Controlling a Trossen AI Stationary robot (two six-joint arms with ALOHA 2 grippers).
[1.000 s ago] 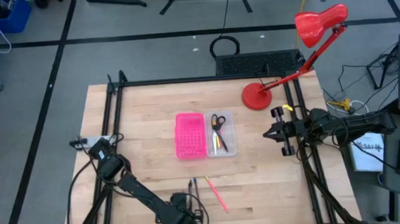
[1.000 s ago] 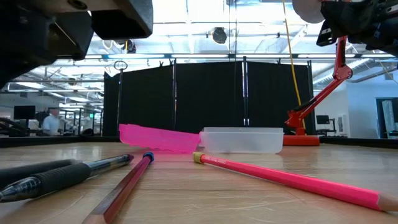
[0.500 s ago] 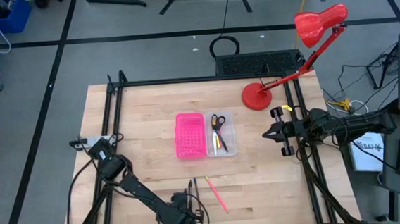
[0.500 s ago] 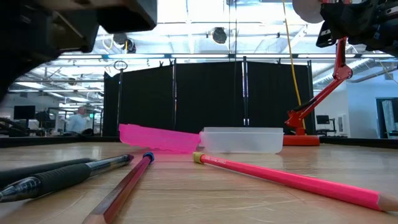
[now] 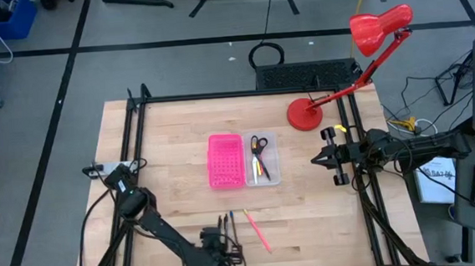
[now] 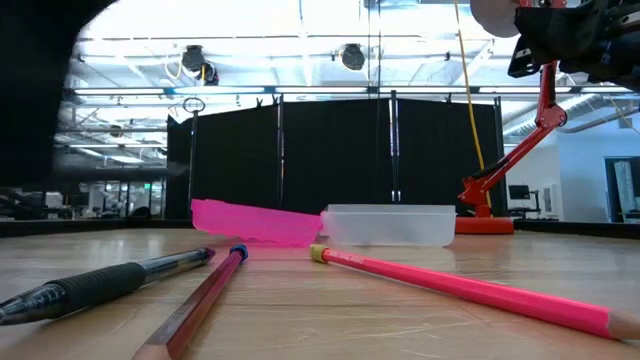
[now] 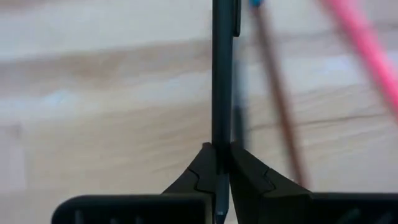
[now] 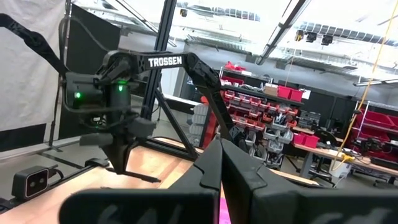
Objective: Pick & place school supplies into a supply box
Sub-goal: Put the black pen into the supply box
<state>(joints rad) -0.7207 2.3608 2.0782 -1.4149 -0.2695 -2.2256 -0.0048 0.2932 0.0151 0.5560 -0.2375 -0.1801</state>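
Observation:
My left gripper [image 5: 220, 235] is near the table's near edge, shut on a black pen [image 7: 222, 74]; in the low view it is only a dark mass at the left [image 6: 35, 90]. A second black pen [image 6: 100, 285], a brown pencil with a blue end [image 6: 205, 295] and a pink pencil [image 5: 257, 230] lie flat on the table beside it. The clear supply box [image 5: 270, 171] at mid-table holds the scissors [image 5: 258, 145] and thin pens. My right gripper [image 5: 315, 157] is shut and empty, above the table right of the box. My left gripper pinches the black pen's barrel [image 7: 222, 134] between its two fingers [image 7: 249, 174]. The fingers come from above, pointing down, and lie across the pen. The pen runs on past the fingertips and is clear of the table.
A bright pink perforated panel [image 5: 225, 160] lies against the box's left side. A red desk lamp [image 5: 306, 113] stands at the far right of the table. Bare wood lies to the left and right of the box.
My left gripper has risen with the black pen. In the low view that pen has left the table, where it lay beside the other black pen; the other pen and both pencils have stayed put.

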